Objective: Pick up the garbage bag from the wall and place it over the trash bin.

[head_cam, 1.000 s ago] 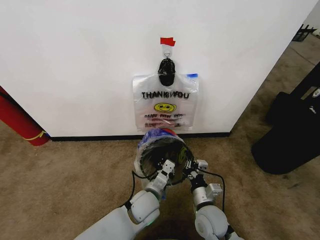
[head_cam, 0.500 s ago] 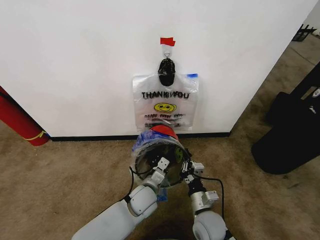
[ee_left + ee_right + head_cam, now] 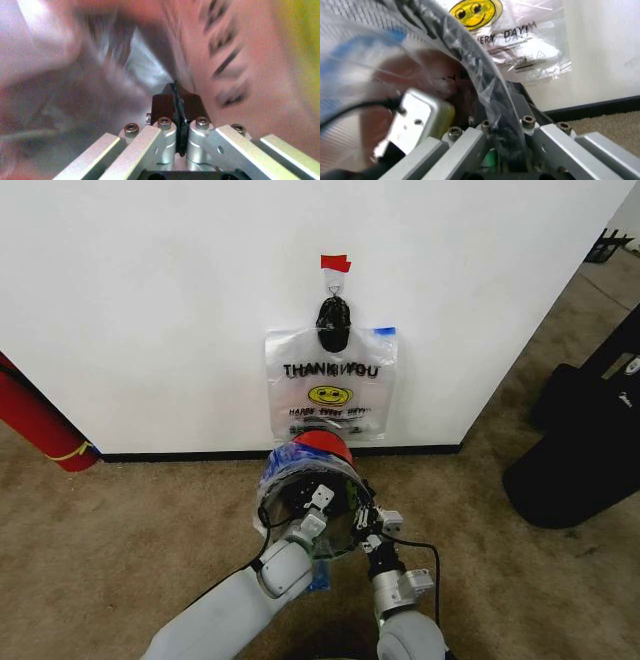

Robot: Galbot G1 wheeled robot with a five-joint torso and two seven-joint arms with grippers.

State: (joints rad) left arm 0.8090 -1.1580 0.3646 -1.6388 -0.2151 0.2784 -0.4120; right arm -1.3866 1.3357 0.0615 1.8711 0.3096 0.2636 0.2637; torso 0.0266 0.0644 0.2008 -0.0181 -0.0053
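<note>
Lower centre of head view: left gripper [image 3: 320, 498] shut on nothing and right gripper [image 3: 372, 522] clenched on the thin translucent whitish plastic bag [image 3: 268, 498] lining the small round black mesh bin [image 3: 322, 448]; film may tear or slip off the rim.

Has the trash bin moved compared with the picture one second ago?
Yes. The trash bin has tipped up toward the wall; its red base now overlaps the black baseboard.

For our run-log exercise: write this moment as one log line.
left gripper: shut on nothing, inside trash bin | right gripper: shut on rim | garbage bag: hanging on wall
</note>
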